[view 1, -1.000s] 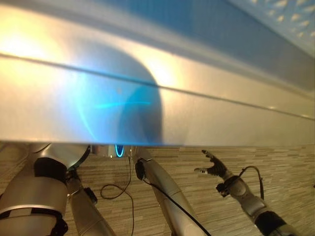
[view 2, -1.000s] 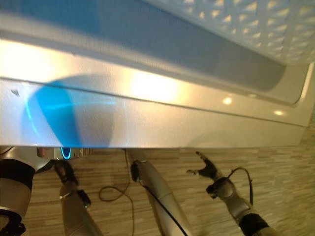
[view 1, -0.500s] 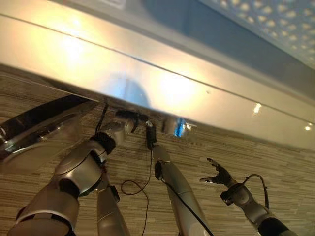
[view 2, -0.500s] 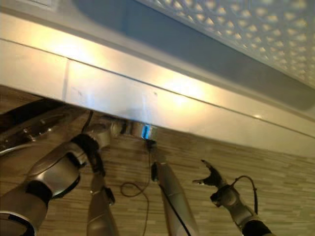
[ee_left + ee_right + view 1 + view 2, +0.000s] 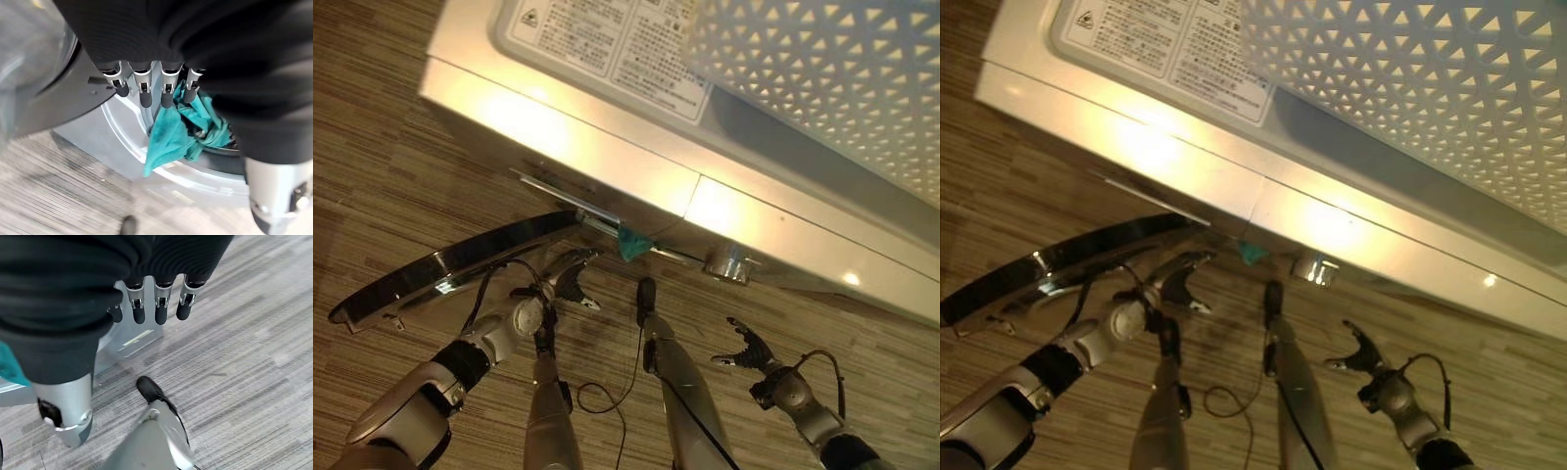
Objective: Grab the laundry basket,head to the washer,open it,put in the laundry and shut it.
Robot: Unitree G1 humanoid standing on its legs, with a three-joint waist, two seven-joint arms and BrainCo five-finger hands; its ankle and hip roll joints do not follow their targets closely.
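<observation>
Teal cloth (image 5: 168, 142) hangs out over washer (image 5: 607, 166) rim, just past L hand (image 5: 151, 90), fingers straight/empty; R hand (image 5: 749, 351) spread, farther.

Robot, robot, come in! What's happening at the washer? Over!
Both robot hands open: left, right. Washer door open. Teal cloth hangs over the drum rim, in the door's way. White basket on top.
</observation>
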